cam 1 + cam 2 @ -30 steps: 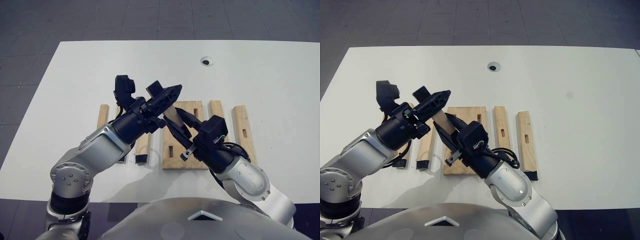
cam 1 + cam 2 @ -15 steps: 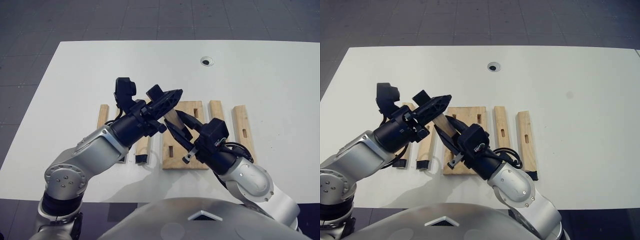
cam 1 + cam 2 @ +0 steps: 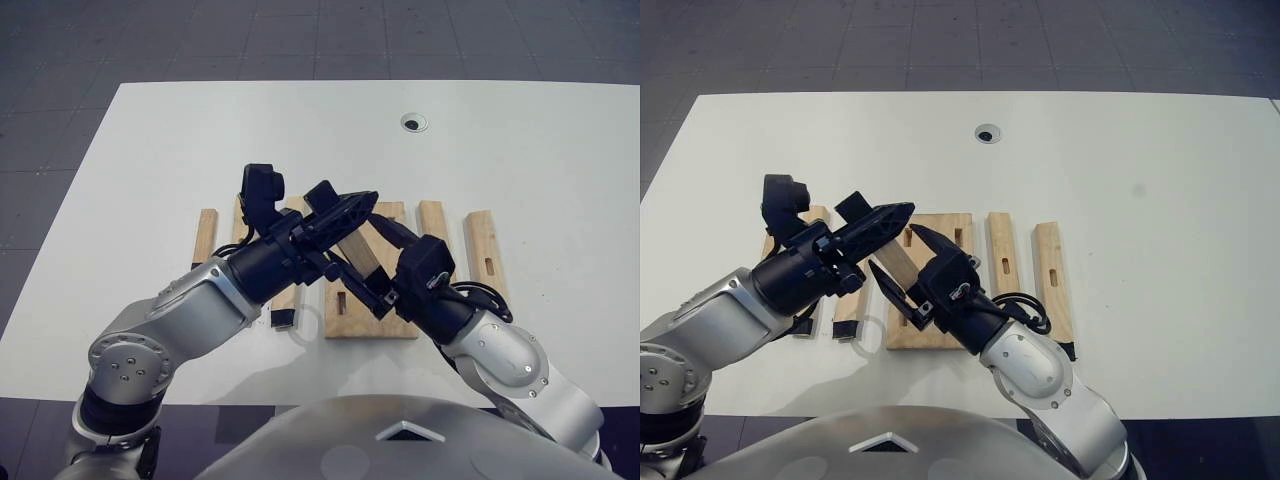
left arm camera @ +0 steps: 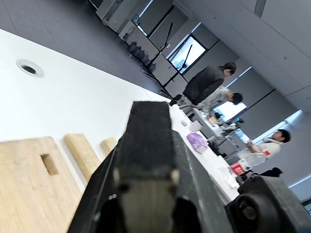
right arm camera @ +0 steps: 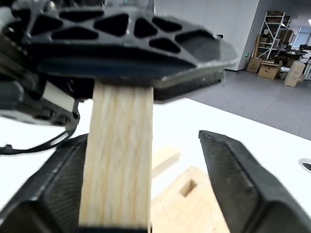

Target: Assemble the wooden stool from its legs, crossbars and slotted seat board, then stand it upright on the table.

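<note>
My left gripper (image 3: 345,208) is shut on a short wooden piece (image 3: 358,250) and holds it tilted above the slotted seat board (image 3: 350,320). The seat board lies flat on the white table (image 3: 520,150). My right gripper (image 3: 375,260) is open, with its two fingers on either side of the piece's lower end. In the right wrist view the wooden piece (image 5: 119,160) hangs under the left gripper's finger (image 5: 131,46). One right finger (image 5: 53,189) is close against it and the other stands well apart. The piece's upper end sticks out above the left gripper.
Two slotted wooden legs (image 3: 432,220) (image 3: 485,250) lie to the right of the board. More wooden parts (image 3: 205,232) lie to its left, partly under my left arm, one with a black end (image 3: 284,318). A round cable hole (image 3: 414,122) sits farther back.
My left gripper has carried the wooden piece slightly to the right. The right gripper's fingers have spread wider and now straddle the piece's lower end.
</note>
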`<state>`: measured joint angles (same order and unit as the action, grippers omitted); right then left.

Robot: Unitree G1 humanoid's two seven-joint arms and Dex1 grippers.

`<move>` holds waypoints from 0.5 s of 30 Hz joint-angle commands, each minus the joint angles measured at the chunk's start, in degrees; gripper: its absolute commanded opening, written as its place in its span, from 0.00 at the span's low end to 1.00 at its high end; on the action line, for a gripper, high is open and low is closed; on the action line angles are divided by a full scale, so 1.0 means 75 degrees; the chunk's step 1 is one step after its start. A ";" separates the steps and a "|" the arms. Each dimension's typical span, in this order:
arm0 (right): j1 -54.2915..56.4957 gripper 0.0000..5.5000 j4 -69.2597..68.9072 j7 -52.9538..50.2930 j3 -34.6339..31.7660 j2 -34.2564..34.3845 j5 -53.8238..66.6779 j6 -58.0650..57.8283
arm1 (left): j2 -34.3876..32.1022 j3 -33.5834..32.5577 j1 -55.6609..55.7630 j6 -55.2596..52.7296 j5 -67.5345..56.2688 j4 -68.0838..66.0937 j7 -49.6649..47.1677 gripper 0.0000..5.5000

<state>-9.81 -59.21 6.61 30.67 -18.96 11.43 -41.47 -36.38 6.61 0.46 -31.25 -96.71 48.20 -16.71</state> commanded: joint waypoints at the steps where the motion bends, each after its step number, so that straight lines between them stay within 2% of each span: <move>1: -0.0017 0.79 -0.0073 0.0101 0.0021 -0.0170 -0.0054 -0.0148 | -0.0198 -0.0119 0.0096 -0.0187 0.1424 -0.0012 0.0131 0.08; 4: -0.0126 0.91 -0.0096 0.0160 -0.0120 -0.0312 -0.0005 -0.0084 | -0.0193 -0.0179 0.0066 -0.0206 0.2437 -0.0019 0.0208 0.08; 7: -0.0223 0.99 -0.0103 0.0172 -0.0348 -0.0401 0.0078 0.0029 | -0.0208 -0.0219 -0.0039 -0.0276 0.3393 -0.0086 0.0245 0.08; 12: -0.0338 1.00 -0.0100 0.0159 -0.1062 -0.0512 0.0214 0.0323 | -0.0294 -0.0407 -0.0327 -0.0399 0.5161 -0.0161 0.0295 0.08; 15: -0.0440 1.00 -0.0101 0.0064 -0.1865 -0.0649 0.0079 0.0384 | -0.0205 -0.0740 -0.0513 -0.0445 0.5913 -0.0045 0.0139 0.08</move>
<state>-12.52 -59.31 7.53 20.47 -23.20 12.62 -38.65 -37.76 2.75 -2.56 -33.62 -55.49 47.48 -14.68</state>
